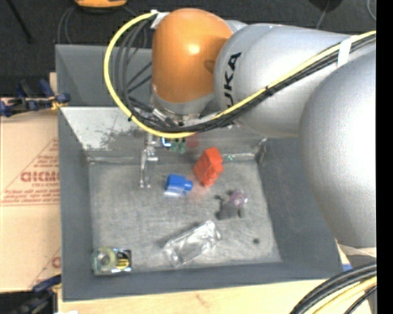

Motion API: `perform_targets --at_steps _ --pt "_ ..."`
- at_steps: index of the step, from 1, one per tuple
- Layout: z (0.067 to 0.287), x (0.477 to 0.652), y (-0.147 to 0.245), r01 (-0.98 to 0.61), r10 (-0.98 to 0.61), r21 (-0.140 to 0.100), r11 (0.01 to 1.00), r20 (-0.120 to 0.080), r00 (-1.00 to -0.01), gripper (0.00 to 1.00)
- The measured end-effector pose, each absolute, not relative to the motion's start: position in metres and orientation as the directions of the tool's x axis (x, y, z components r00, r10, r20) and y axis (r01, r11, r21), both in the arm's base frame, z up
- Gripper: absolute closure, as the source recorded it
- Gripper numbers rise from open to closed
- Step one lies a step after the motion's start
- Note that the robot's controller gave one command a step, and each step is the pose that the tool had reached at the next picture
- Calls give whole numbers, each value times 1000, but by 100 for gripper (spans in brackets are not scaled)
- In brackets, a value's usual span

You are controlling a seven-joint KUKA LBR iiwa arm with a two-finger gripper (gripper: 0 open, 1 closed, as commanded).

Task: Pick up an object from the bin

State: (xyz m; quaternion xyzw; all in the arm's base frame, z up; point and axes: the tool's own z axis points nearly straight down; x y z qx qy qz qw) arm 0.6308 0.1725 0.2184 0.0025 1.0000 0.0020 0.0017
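- Blue plastic piece (177, 186), small and blocky with a pale end, lies on the floor of the bin (118, 218), a little behind the middle and nearer the back wall than the front edge. Nothing grips it.
- Just beside it, toward the bin's left wall, the claw (145, 175) hangs down thin and metallic close to the back wall, its tip at or near the floor. Whether it is wide or narrow cannot be told, and nothing is seen held in it.
- Over the claw sits the rounded orange cover (187, 54) on the wrist, with a yellow cable (118, 90) and darker ones looping round it. The silver arm (295, 77) stretches away over the bin's right side.
- On the blue piece's other side, a little further back, stands an orange-red block (208, 166), near it but not touching.
- Further toward the right wall, about midway between back and front, lies a small purple and grey thing (231, 203); its shape is too small to make out.
- A crumpled clear plastic bag (191, 243) lies close to the middle of the front edge, well apart from the blue piece.
- A tiny dark speck (255, 242) sits on the floor between the bag and the right wall.
- In the front left corner is tucked a pale roll (111, 260) with a yellow and black part, well apart from the claw.
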Motion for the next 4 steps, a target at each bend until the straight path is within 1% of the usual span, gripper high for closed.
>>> perform_targets --at_steps 1,2,3,4 --pt "198 634 119 62 62 0 998 -1 -998 0" --pt "105 653 66 25 25 -4 1000 2 -1000 0" --pt "74 646 46 122 122 8 993 -10 -993 0" --pt "77 649 45 122 122 7 993 -21 -992 100"
